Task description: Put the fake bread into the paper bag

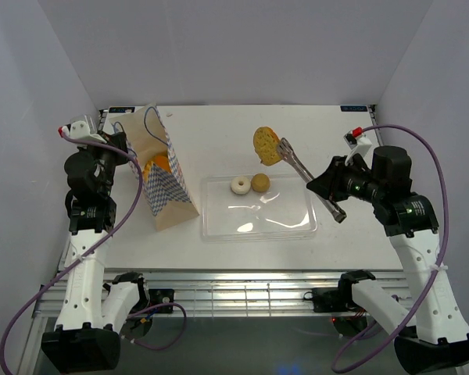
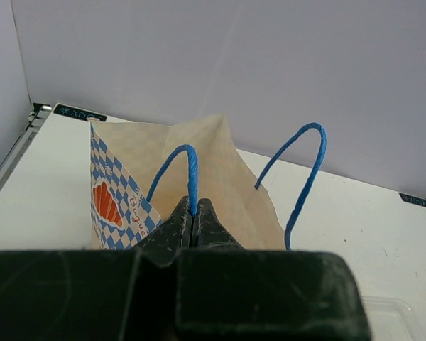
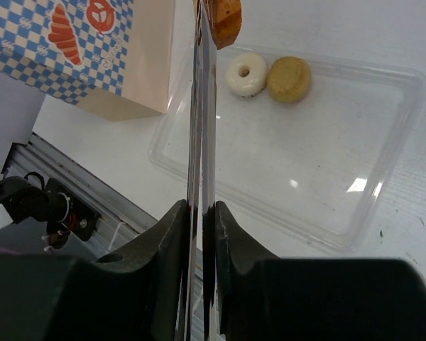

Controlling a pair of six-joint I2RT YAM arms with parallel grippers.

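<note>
Pinched one of two blue cord handles [image 2: 189,167] in the left gripper [image 2: 194,213]. Held the tan, blue-chequered paper bag [image 1: 170,197] upright at left, orange fake bread [image 1: 158,166] inside. Counted two pieces in one clear tray [image 1: 297,226]: white ring [image 1: 240,185], tan bun [image 1: 259,183]. Squeezed one pair of tongs [image 1: 301,170] in the right gripper [image 3: 202,209], golden slice [image 1: 267,145] nipped aloft.

The top camera hangs high above and behind the arm bases, looking down on the whole white table [image 1: 219,125], near edge lowest. The left wrist camera sits high behind the left gripper [image 2: 192,217], close to the tan paper bag with blue-and-white chequered sides [image 2: 220,170], facing the far edge. The right wrist camera looks steeply down past the right gripper [image 3: 202,213] along the long metal tongs [image 3: 202,106] over the clear flat plastic tray [image 3: 355,163]; all three views share the bag
</note>
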